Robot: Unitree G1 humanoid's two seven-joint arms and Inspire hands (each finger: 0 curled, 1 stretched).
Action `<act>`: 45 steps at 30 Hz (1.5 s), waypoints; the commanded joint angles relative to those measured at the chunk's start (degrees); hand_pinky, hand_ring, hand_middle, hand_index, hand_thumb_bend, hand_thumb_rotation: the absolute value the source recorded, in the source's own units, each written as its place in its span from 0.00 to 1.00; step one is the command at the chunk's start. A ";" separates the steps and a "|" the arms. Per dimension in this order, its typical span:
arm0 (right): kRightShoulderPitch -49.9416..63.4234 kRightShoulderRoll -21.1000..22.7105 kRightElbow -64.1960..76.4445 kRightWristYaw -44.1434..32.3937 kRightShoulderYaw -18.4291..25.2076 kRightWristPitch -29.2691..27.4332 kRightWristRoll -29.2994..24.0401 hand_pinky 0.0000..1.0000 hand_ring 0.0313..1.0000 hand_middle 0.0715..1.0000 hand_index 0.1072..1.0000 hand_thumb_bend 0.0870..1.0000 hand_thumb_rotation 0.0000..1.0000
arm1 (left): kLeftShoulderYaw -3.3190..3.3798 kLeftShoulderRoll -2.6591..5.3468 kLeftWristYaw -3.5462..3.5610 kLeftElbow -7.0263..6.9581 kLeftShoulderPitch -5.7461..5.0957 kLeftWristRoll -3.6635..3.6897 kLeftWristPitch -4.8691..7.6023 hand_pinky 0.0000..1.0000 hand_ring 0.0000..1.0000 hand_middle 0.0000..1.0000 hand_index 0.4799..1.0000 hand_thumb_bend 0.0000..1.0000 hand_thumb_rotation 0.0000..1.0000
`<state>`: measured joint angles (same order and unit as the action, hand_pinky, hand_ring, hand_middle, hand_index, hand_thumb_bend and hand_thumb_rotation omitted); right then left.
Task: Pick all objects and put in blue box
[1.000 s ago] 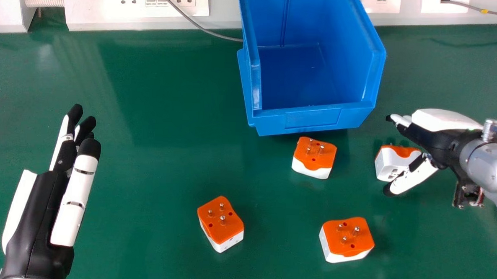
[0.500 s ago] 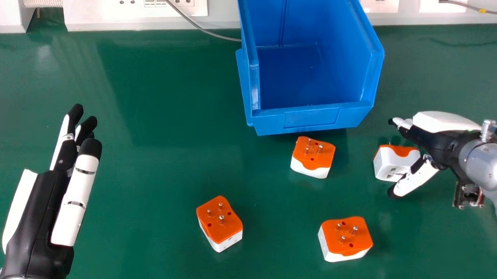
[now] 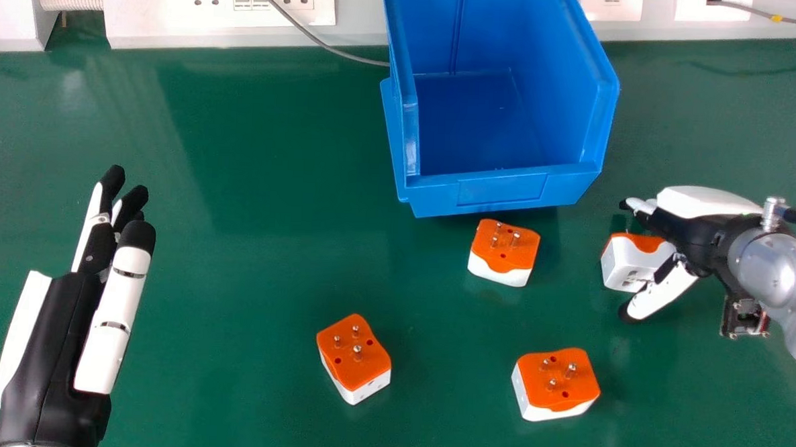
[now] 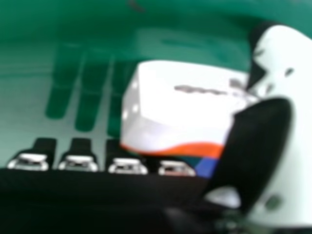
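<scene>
the right hand (image 3: 696, 235), black and white at the end of a silver forearm, is at the right of the head view, its fingers loosely extended and its grip released. its white, black-tipped thumb (image 3: 663, 293) points out on the near side of a chunky white plastic plug adapter with an orange pin face (image 3: 626, 266), while the fingers reach over the far side. the adapter sits in the gap between them on its side, orange face turned away from the robot. in the right hand view the thumb overlaps one end of it; whether they touch i cannot tell.

to the left of the first, a second orange and white adapter (image 3: 504, 249) rests pins up, just in front of the big open-fronted blue plastic box (image 3: 500, 193). nearer the robot are two more, also pins up: one at the right (image 3: 555, 383), one further left (image 3: 353, 357). all four are on the glossy green tabletop (image 3: 249, 244), outside the box.

well apart at the left is the left hand (image 3: 53, 349), fingers straight and holding nothing. along the back run white socket panels (image 3: 172, 12) with a grey cable (image 3: 312, 40) across them.
</scene>
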<state>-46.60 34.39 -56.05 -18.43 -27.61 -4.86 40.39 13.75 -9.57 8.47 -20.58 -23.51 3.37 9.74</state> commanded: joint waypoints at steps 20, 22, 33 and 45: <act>-2.24 -0.22 0.02 0.53 0.15 0.29 0.09 0.99 0.99 1.00 0.96 0.44 0.27 | 0.82 -0.26 -0.01 -2.15 -0.21 0.91 -0.07 0.94 0.97 0.97 0.99 0.52 1.00; -2.34 -0.43 -0.42 0.76 0.15 0.42 0.05 0.99 0.99 1.00 0.96 0.44 0.27 | 0.81 -0.28 0.05 -2.22 -0.29 0.94 -0.10 0.94 0.97 0.97 0.99 0.52 1.00; -3.04 -0.97 -1.19 0.90 -0.90 1.63 1.26 0.98 0.98 1.00 0.95 0.43 0.21 | 0.92 -0.36 -0.26 -2.98 -0.50 0.34 -0.73 0.94 0.97 0.97 0.99 0.53 1.00; -3.11 -0.83 -0.80 2.93 -2.74 2.41 2.52 0.92 0.96 0.97 0.92 0.47 0.13 | 0.73 -0.13 -0.43 -4.41 -0.88 -0.01 -1.59 0.94 0.97 0.97 0.99 0.53 1.00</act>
<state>-48.66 32.45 -57.29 -16.49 -30.16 -3.09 41.60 14.00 -9.57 8.49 -23.40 -23.98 3.41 8.03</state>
